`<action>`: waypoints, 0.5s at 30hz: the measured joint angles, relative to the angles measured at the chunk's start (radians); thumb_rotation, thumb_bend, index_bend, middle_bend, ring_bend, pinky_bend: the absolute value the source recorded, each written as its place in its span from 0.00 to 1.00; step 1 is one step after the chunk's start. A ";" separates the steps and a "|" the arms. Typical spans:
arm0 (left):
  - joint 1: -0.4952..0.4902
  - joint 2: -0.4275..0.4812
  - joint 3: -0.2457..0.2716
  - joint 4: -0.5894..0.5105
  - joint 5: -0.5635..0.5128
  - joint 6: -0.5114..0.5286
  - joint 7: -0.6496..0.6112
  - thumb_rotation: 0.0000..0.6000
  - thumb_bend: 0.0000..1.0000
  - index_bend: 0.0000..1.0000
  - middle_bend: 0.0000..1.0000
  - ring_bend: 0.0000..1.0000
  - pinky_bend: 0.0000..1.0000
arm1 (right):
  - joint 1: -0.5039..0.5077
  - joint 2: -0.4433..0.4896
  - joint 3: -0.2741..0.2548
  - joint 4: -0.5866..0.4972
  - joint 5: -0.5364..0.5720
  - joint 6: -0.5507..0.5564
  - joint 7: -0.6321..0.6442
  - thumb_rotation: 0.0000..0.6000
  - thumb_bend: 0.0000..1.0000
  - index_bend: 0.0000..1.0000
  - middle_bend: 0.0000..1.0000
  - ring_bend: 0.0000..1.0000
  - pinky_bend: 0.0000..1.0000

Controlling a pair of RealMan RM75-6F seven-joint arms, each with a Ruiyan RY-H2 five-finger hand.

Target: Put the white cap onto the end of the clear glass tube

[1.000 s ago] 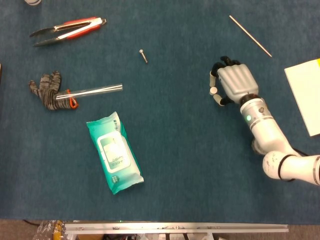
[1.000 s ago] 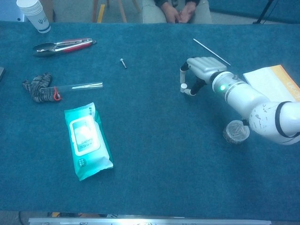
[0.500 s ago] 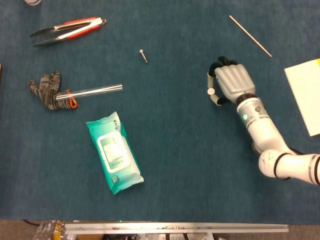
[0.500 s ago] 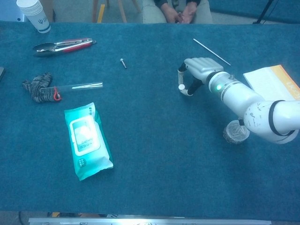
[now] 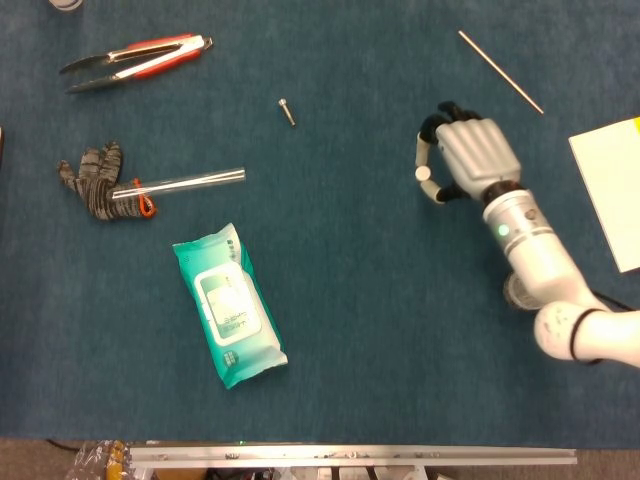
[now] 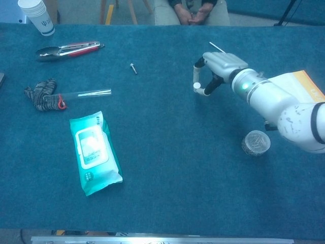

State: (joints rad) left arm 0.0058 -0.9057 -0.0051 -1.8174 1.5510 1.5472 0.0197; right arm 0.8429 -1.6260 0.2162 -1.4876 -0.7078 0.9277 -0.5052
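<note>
The clear glass tube [image 5: 185, 182] [image 6: 86, 93] lies flat at the left of the blue table. Its left end rests on a grey striped glove [image 5: 92, 180] [image 6: 39, 94], beside a small orange piece. Far to the right, my right hand [image 5: 470, 155] [image 6: 221, 63] hovers palm down and pinches the small white cap [image 5: 424, 174] [image 6: 196, 86] between thumb and a finger. The cap hangs at the hand's left side, well apart from the tube. My left hand shows in neither view.
A teal wet-wipe pack [image 5: 230, 305] [image 6: 94, 150] lies below the tube. Red-handled tongs [image 5: 135, 58] and a paper cup [image 6: 38, 15] sit at the far left, with a screw [image 5: 287, 110] at centre back. A thin rod [image 5: 500, 70], a yellow-edged booklet [image 5: 610, 190] and a round clear tub of small metal pieces are on the right.
My right hand has risen a little and shifted towards the far side of the table, carrying the white cap with it. The tube and the other objects have not moved.
</note>
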 measured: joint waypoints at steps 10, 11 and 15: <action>-0.089 0.007 -0.021 -0.046 -0.030 -0.136 0.036 1.00 0.29 0.30 0.13 0.00 0.06 | -0.053 0.224 0.050 -0.247 -0.053 0.056 0.077 1.00 0.31 0.60 0.30 0.10 0.19; -0.105 0.004 -0.027 -0.054 -0.040 -0.158 0.052 1.00 0.29 0.31 0.13 0.00 0.06 | -0.057 0.244 0.054 -0.266 -0.055 0.060 0.082 1.00 0.31 0.60 0.30 0.10 0.19; -0.161 -0.014 -0.049 -0.076 -0.089 -0.229 0.115 1.00 0.29 0.31 0.13 0.00 0.06 | -0.076 0.321 0.065 -0.342 -0.068 0.077 0.102 1.00 0.31 0.60 0.30 0.10 0.19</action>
State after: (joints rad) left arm -0.1550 -0.9201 -0.0545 -1.8936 1.4623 1.3177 0.1349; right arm 0.7673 -1.3050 0.2812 -1.8292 -0.7756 1.0045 -0.4036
